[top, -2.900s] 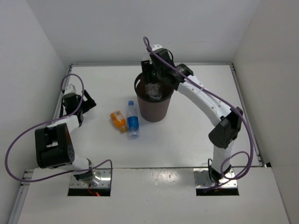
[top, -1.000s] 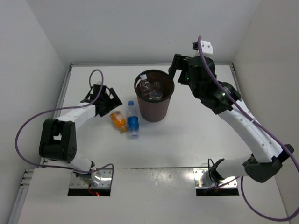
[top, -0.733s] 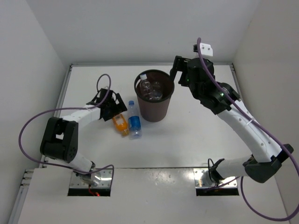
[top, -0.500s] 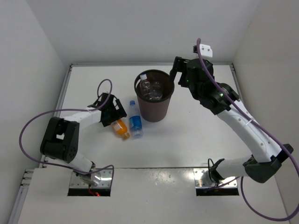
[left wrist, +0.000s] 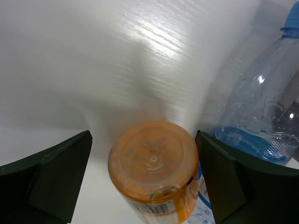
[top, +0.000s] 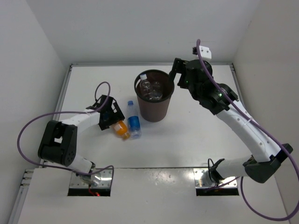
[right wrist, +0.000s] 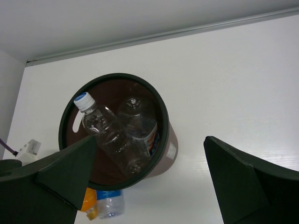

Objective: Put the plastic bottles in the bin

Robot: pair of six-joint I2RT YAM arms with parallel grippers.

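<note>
White table is filling most of the top view, and white walls are closing it on the left, the back and the right. The widest free room is lying on the right half and along the near strip in front of the bases.

The right arm is reaching from its base up over that free half. The right gripper is hanging above and just to the right of the bin, with its jaws spread wide and nothing between them. The left arm is lying low along the left side, near the table edge, with its purple cable looping outward.

The dark brown bin is standing upright at about the middle of the table, well apart from every wall. Two bottles are already leaning inside it: a clear bottle with a blue-and-white cap against the left rim, and a labelled bottle beside it (the label is showing white, red and blue).

Left of the bin, the blue-labelled bottle is lying on the table with its cap pointing away from the bases. The orange bottle is lying just beside it; I cannot tell if they are touching. The left gripper is standing around the orange bottle, with its fingers wide at both sides and not pressing it.
</note>
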